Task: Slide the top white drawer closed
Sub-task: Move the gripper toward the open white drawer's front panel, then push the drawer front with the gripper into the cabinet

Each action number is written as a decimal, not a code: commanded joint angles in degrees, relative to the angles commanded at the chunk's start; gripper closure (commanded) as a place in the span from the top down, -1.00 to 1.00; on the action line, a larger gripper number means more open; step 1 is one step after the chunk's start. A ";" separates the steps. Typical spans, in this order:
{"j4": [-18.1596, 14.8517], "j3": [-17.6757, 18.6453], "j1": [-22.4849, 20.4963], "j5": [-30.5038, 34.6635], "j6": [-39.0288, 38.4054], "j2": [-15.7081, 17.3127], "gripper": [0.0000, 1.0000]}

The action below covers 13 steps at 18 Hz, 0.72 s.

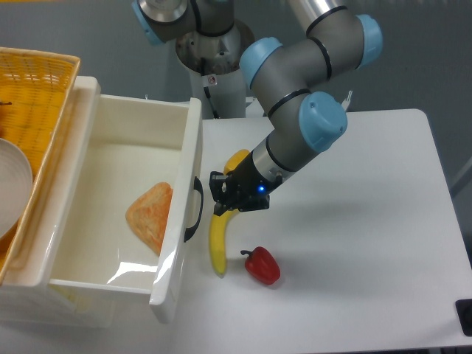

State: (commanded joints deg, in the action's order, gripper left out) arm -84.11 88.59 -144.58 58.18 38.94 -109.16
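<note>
Top white drawer (110, 214) wide open; gripper (219, 198) high beside black handle (195, 209), over banana (218, 243); jaw gap unreadable.

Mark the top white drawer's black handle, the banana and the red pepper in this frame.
top white drawer's black handle (196, 210), fixed camera view, on the middle of its curved bar.
banana (217, 247), fixed camera view, on its mid-body below the claw.
red pepper (262, 267), fixed camera view, on its glossy body.

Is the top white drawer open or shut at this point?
Open. The top white drawer is pulled well out, its inside exposed with an orange bread-like item lying in it.
</note>
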 joint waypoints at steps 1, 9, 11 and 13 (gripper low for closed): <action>0.00 0.00 0.00 -0.35 0.00 0.00 -0.96; -0.79 0.18 0.79 -1.40 0.00 0.53 -0.96; -0.79 0.18 1.40 -1.58 0.00 0.79 -0.96; -0.79 0.18 1.85 -1.58 0.00 0.79 -0.96</action>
State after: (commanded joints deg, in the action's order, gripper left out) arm -84.90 88.77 -142.74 56.60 38.94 -108.37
